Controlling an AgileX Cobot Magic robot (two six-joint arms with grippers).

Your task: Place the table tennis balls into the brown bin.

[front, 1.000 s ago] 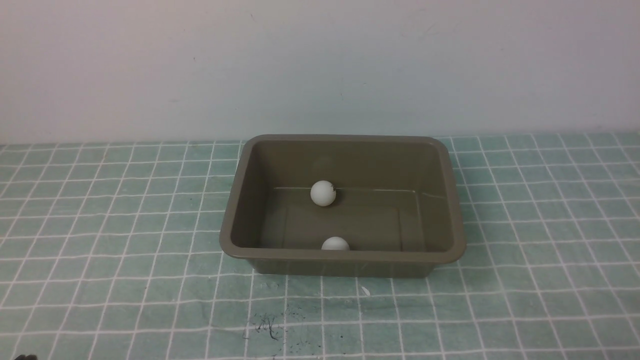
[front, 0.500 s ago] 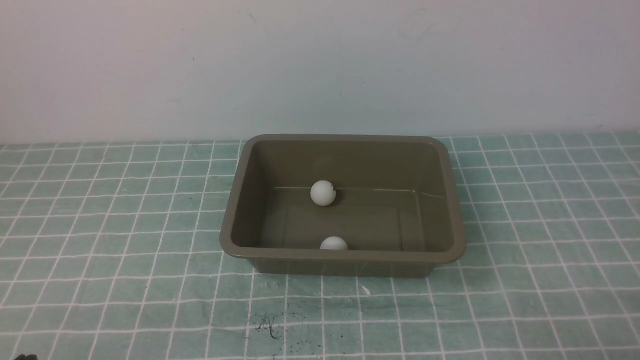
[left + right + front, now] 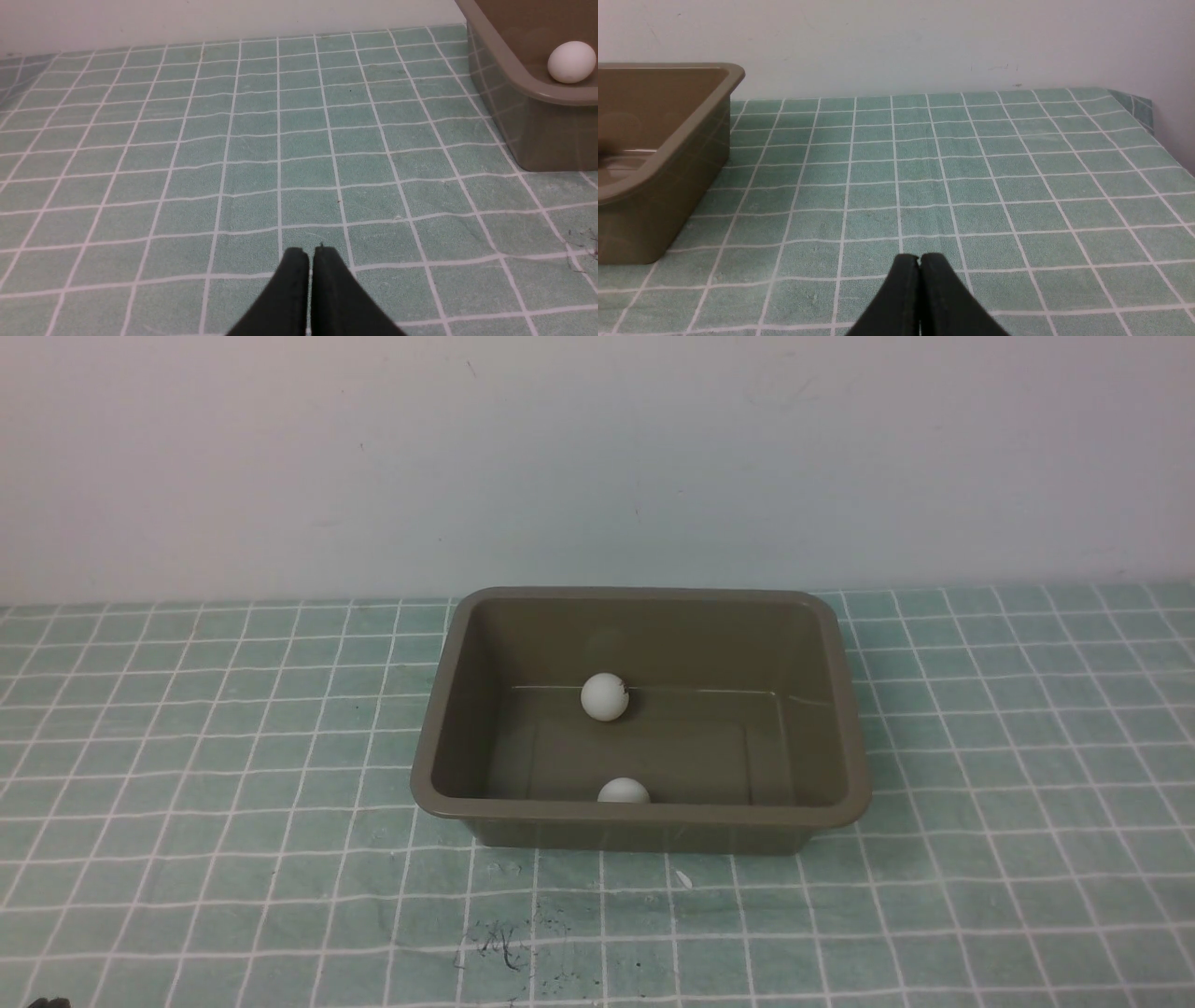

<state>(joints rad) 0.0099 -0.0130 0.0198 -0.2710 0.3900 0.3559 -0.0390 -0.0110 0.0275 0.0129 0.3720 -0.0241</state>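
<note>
The brown bin [image 3: 439, 747] stands in the middle of the table near the back wall. Two white table tennis balls lie inside it: one with a small dark mark [image 3: 604, 697] against the far wall, the other [image 3: 623, 791] half hidden behind the near rim. The left wrist view catches one ball [image 3: 571, 62] over the bin's rim [image 3: 504, 70]. My left gripper [image 3: 310, 250] is shut and empty, low over the cloth, left of the bin. My right gripper [image 3: 919, 256] is shut and empty too, right of the bin [image 3: 668, 154]. Only the tip of my left gripper appears in the front view.
A green cloth with a white grid [image 3: 233, 756] covers the table. A pale wall [image 3: 597, 457] runs close behind the bin. Dark scribble marks [image 3: 499, 943] stain the cloth in front of the bin. The cloth's far right corner [image 3: 1134, 105] meets a side wall.
The near ball in the bin has shifted slightly left. Nothing else has moved.
</note>
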